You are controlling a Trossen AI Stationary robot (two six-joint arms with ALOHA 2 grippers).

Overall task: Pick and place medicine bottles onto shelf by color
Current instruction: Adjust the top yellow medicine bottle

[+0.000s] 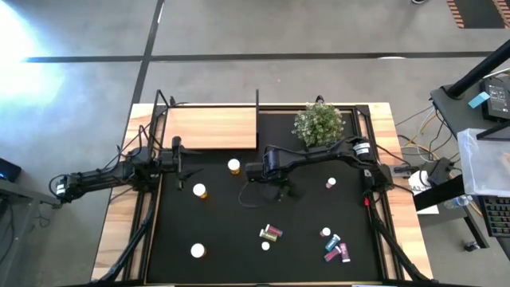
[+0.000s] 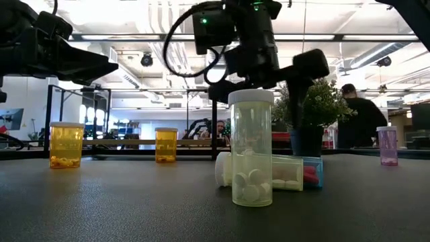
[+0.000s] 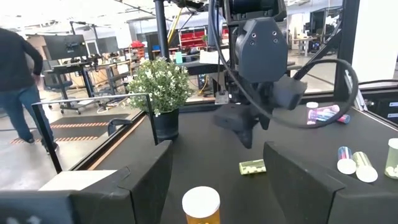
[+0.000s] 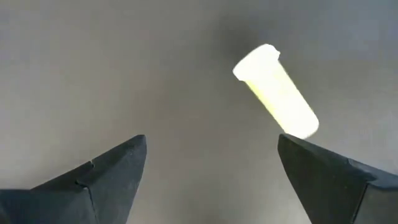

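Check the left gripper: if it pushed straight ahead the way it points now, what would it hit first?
Most likely the right arm's gripper, after passing above the white-capped orange bottle seen centred between the open left gripper's fingers. Depth there is hard to judge.

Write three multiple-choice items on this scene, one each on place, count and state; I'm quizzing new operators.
1. The plant stands: A on the black mat beside the shelf; B on the shelf; C on the floor.
2. Bottles on the shelf: A two; B none; C five.
3. The right claw is: A shut on a bottle; B shut, empty; C open, empty.
A: the high view shows it on the mat. B: the shelf board is bare. C: its fingers stand apart, a yellowish bottle lying beyond them.
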